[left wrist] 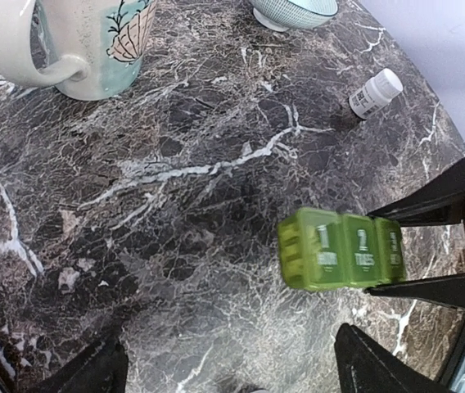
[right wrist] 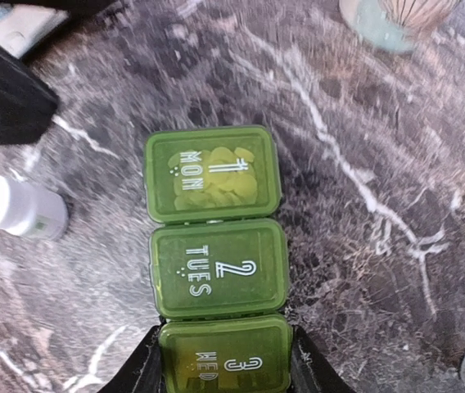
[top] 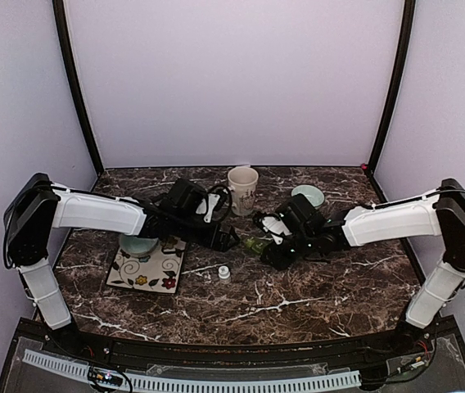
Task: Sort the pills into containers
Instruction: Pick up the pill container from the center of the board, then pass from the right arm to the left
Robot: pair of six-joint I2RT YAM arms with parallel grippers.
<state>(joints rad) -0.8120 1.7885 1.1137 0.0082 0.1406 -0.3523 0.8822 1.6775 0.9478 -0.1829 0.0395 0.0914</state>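
The green pill box (right wrist: 216, 254), the containers, is a strip of three lidded compartments marked MON, TUES and WED. All three lids are down. Pale round pills (right wrist: 212, 180) show through the MON lid. My right gripper (right wrist: 223, 354) is shut on the WED end, a black finger pressed against each side. In the top view the pill box (top: 257, 244) lies mid-table between the two grippers. My left gripper (left wrist: 232, 368) is open just left of the box (left wrist: 343, 250), with only marble between its fingers.
A white pill bottle (top: 224, 273) stands in front of the box. A cream mug (top: 242, 188) and a pale green bowl (top: 308, 195) stand at the back. At the left a floral plate (top: 146, 270) carries a teal bowl (top: 138, 244).
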